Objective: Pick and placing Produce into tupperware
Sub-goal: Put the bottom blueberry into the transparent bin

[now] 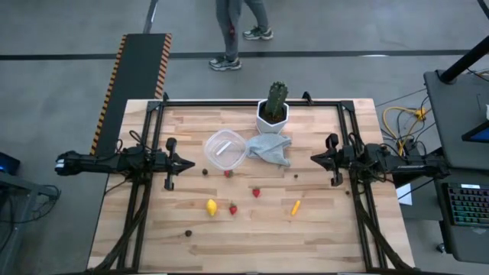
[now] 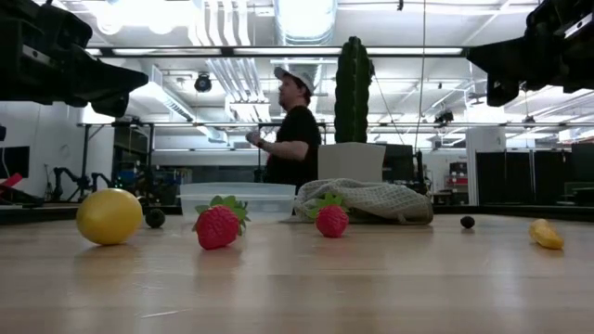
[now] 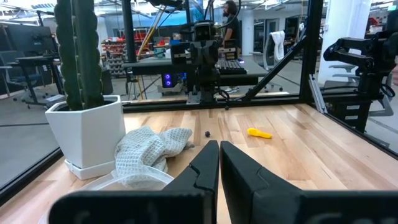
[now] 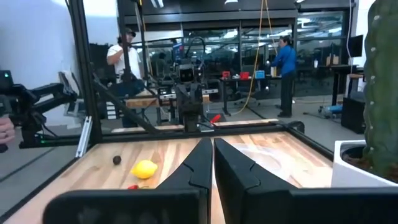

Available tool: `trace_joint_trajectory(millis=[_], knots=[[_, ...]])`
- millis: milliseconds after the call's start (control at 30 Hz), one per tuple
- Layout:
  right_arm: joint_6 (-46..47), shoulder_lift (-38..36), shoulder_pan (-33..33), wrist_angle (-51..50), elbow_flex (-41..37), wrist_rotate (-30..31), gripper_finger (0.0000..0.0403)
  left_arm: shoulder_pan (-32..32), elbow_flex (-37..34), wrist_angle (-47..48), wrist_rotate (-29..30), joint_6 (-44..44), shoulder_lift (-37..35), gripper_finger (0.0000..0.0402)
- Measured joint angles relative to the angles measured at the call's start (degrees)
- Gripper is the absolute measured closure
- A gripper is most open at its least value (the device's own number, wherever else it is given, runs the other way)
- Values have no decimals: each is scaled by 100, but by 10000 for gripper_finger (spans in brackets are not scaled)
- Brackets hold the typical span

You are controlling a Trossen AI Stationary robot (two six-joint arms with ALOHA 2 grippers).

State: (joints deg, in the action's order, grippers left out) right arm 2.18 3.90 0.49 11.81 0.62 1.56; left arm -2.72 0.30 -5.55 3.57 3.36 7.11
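Both arms parked, left gripper [image 1: 186, 163] and right gripper [image 1: 314, 158] closed, empty; the nearest strawberry [image 1: 228, 173], at six o'clock of the tupperware [image 1: 225, 149], wants a square, wide-open approach.

A green columnar cactus [image 1: 276, 96] stands upright in a white hexagonal pot [image 1: 271, 119] at the far edge of the light wooden slat table [image 1: 321, 237]. A crumpled pale blue-grey cloth [image 1: 270, 147] lies touching the pot's near side. A person [image 2: 290, 130] stands beyond the table.
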Motion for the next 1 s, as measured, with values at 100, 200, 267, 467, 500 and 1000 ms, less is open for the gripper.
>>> trace_joint_trajectory(millis=[100,200,267,467,500,1000], knots=[[-200,0,0,-2,-1,2,394,1,0,0,0,1,0,402],[-335,0,0,2,0,284,394,0,0,-1,0,0,0,402],[-414,0,-2,-2,0,523,391,0,0,-1,2,-4,0,402],[-370,13,-2,-430,0,628,350,0,0,-1,2,-4,0,402],[-318,30,-1,-540,0,660,339,2,0,-1,2,-4,0,402],[-120,1123,153,-2156,1616,855,201,1,0,-115,9,-2,0,402]])
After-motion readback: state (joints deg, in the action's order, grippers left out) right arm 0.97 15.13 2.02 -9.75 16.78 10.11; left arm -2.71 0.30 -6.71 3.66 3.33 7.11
